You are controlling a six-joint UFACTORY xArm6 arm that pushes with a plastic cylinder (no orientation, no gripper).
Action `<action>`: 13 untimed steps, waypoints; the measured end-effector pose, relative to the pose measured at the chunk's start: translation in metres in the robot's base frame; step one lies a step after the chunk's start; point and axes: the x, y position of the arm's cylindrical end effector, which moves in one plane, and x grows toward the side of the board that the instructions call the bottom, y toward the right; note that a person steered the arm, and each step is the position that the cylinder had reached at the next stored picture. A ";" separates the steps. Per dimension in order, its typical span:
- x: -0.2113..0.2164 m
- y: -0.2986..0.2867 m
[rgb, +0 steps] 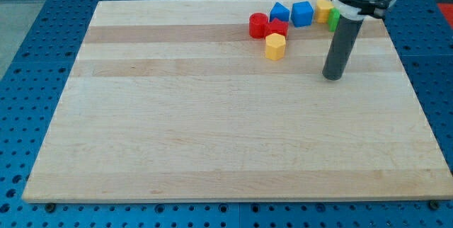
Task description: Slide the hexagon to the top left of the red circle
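The yellow hexagon (275,45) lies near the view's top, just below and right of the red circle (258,25). A second red block (277,28) sits between them, touching the hexagon's top. My tip (333,76) rests on the board to the right of the hexagon, about a block's width or more away from it and slightly lower in the view. The rod rises up toward the view's top right.
Two blue blocks (280,12) (302,13) lie above the red ones. A yellow block (324,9) and a green block (333,21) sit beside the rod, partly hidden by it. The wooden board (212,129) ends close above this cluster.
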 end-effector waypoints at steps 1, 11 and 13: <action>-0.001 -0.003; -0.128 -0.203; -0.043 -0.197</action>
